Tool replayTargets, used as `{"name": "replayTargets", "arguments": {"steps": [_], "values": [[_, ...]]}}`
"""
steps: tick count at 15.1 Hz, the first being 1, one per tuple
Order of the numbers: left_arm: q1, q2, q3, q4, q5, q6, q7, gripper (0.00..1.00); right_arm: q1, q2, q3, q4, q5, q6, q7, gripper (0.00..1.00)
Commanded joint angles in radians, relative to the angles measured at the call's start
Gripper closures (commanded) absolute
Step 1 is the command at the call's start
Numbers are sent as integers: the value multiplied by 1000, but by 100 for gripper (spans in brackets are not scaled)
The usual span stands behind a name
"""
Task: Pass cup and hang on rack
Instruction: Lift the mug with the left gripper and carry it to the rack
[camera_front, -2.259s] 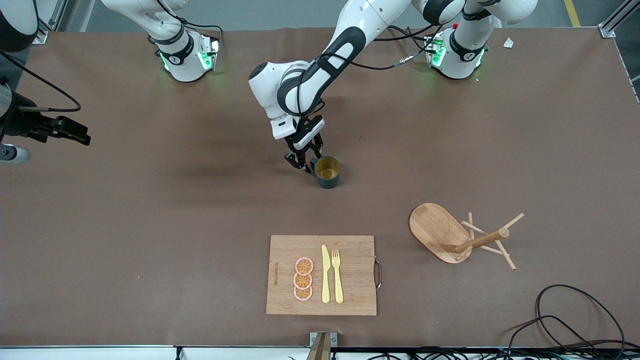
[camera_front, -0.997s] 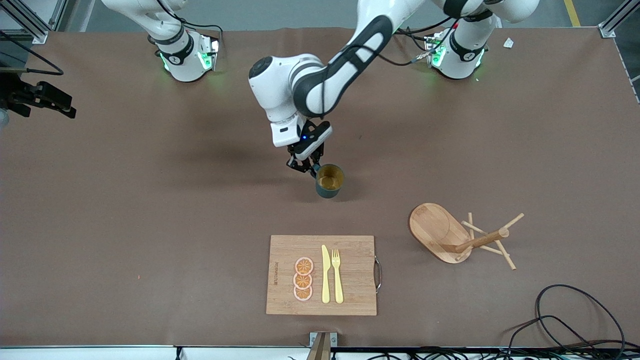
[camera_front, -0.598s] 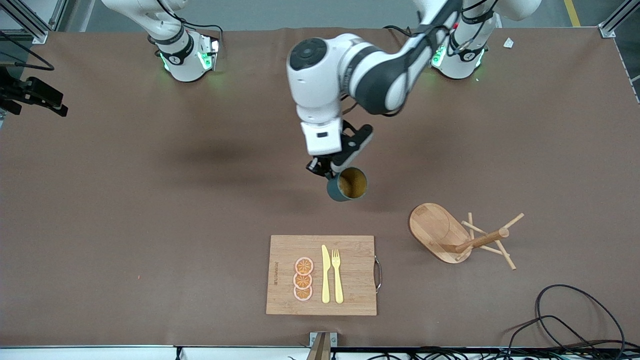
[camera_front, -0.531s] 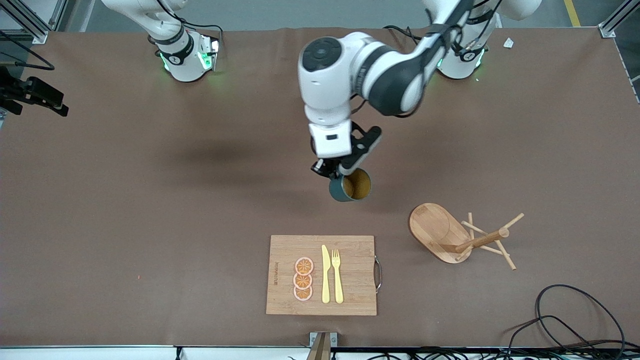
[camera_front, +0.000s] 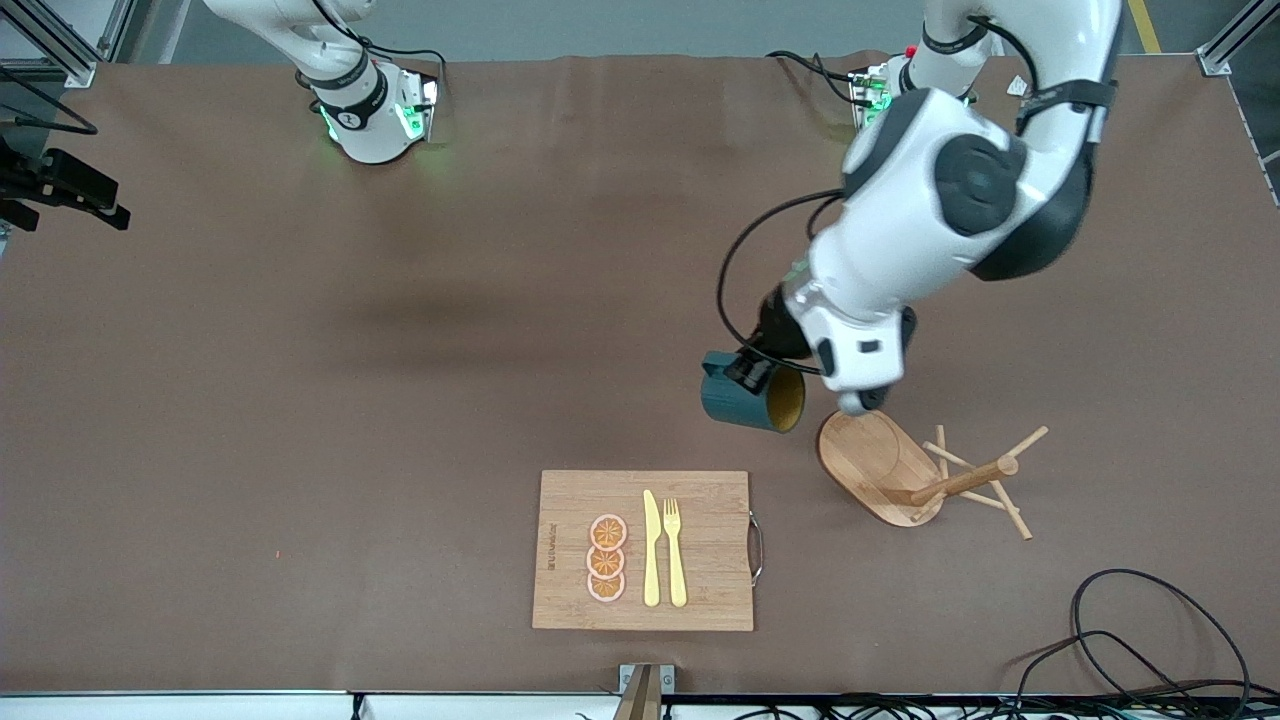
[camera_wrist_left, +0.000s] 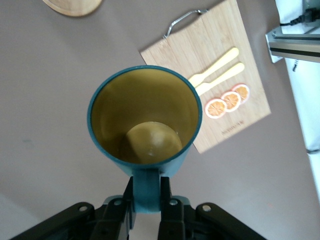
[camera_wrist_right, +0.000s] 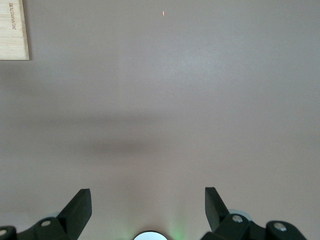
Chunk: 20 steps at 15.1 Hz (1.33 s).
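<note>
- Teal-green outside and mustard inside, the cup (camera_front: 752, 402) hangs tipped on its side in the middle right of the front view, mouth toward the rack (camera_front: 915, 470), held up over bare brown table (camera_front: 300, 400) by the left gripper (camera_front: 752, 372), which pinches its handle.
- The rack stands upright in the lower right, its oval base flat on the table just beside the cup's rim and its pegs splayed outward; the cutting board (camera_front: 644, 550) with its knife (camera_front: 651, 549), fork (camera_front: 674, 551) and orange slices (camera_front: 606, 558) sits lower centre, near the table's bottom edge, with open tabletop between it and the cup.
- In the left wrist view the cup fills the centre, its handle clamped between the fingers (camera_wrist_left: 129, 209); the board's corner shows at upper right.
- The right wrist view shows the right gripper (camera_wrist_right: 148, 210) spread wide over bare table, waiting; in the front view that arm sits at the frame's upper-left edge.
</note>
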Motion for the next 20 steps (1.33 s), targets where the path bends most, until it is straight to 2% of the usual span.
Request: {"name": "replayTargets", "arguments": {"steps": [1,7,16,20], "values": [[87,-22,-9,-29,-152,-34,113,100,-18,-21,11,-8,17,-5,-18,0],[283,30,-8,-36,-441,-193,424,100,-16,-24,14,-9,2,-15,-24,0],[449,133,-8,-42,-590,-304,584,100,-15,-26,16,-9,2,-15,-22,0],[486,152,-8,-42,-630,-333,609,100,-15,-27,16,-9,2,-15,-22,0]]}}
